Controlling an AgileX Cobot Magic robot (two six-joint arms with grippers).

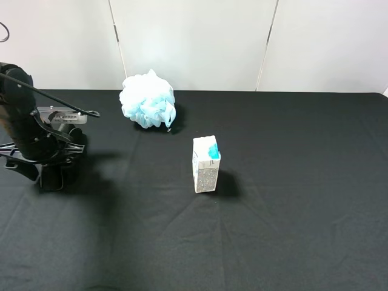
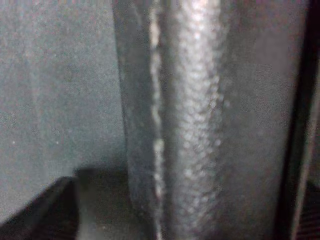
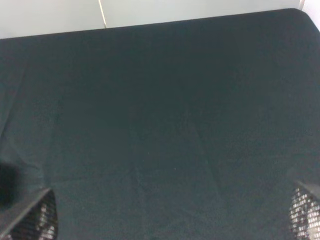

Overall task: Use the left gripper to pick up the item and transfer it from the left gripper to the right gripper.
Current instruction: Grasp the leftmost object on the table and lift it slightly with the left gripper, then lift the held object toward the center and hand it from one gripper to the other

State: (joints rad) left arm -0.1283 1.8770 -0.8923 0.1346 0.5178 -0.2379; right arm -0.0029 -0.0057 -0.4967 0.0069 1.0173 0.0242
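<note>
The item (image 2: 200, 125), a long black case with a pebbled, leather-like skin and a raised seam along its length, fills the left wrist view at very close range and runs lengthwise through the frame. The left gripper (image 1: 57, 176) is lowered to the black tabletop (image 1: 273, 242) at the far left of the overhead view, pointing down. One dark finger (image 2: 47, 212) shows beside the case and another edges its far side. Whether they are pressing it cannot be told. The right gripper (image 3: 170, 220), outside the overhead view, hangs above the same surface with its mesh-patterned fingertips (image 3: 37, 220) spread wide apart.
</note>
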